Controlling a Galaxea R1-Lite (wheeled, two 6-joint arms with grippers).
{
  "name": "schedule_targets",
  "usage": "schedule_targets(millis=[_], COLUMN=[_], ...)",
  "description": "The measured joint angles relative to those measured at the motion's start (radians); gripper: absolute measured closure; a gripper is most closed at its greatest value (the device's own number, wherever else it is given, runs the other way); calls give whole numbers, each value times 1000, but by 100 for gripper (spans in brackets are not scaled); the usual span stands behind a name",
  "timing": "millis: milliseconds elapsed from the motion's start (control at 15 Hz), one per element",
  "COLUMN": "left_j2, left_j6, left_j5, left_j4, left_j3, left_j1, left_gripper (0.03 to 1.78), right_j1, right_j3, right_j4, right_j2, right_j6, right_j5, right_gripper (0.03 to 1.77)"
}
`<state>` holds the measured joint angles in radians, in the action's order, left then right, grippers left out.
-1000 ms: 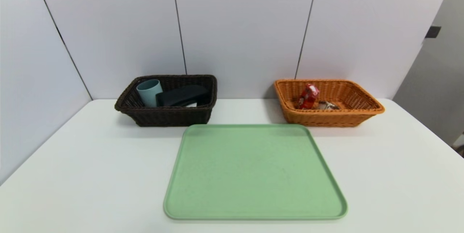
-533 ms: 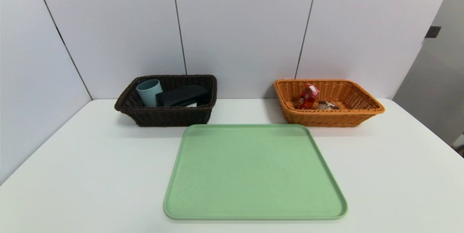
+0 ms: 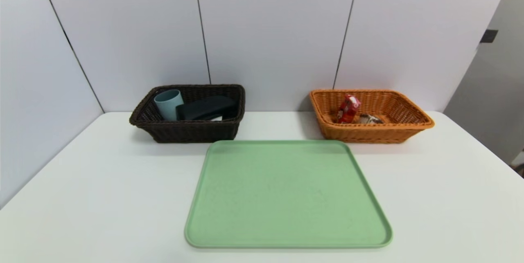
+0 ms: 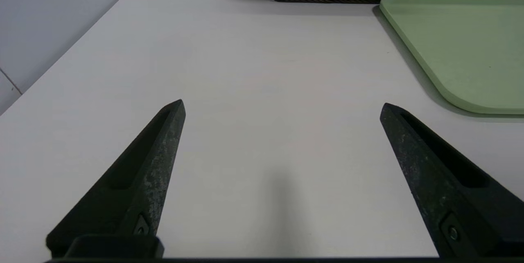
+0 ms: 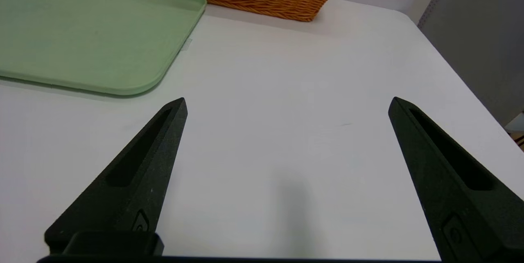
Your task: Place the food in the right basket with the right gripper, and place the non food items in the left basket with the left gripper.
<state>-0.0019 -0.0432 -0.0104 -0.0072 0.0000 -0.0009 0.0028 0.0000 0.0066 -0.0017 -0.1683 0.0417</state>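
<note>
Left tool (image 4: pixel 282 105) wide open, right tool (image 5: pixel 287 103) likewise, both empty

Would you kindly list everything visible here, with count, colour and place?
table: 1, white, underneath everything
tray: 1, green, centre, bare
left basket: 1, dark brown, far left
cup: 1, teal-blue, in left basket
pouch: 1, black, in left basket beside cup
right basket: 1, orange-tan, far right
drink carton: 1, red, in right basket
cake wedge: 1, chocolate, beside carton
left claw: 1, black, open, over bare table
right claw: 1, black, open, over bare table
</note>
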Motion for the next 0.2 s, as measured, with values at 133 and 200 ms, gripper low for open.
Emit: schedule_targets(millis=[133, 200], left_j2=[0, 0], left_j6=[0, 1], left_j5=[0, 0], left_j4=[0, 0], left_j3=[0, 0], left_j1=[0, 0], left_gripper=[12, 12], right_j1=[0, 0], right_j3=[0, 0], right_j4=[2, 3], right_j2=[0, 0], right_j6=[5, 5], right_j5=[-1, -1], right_gripper=[10, 10])
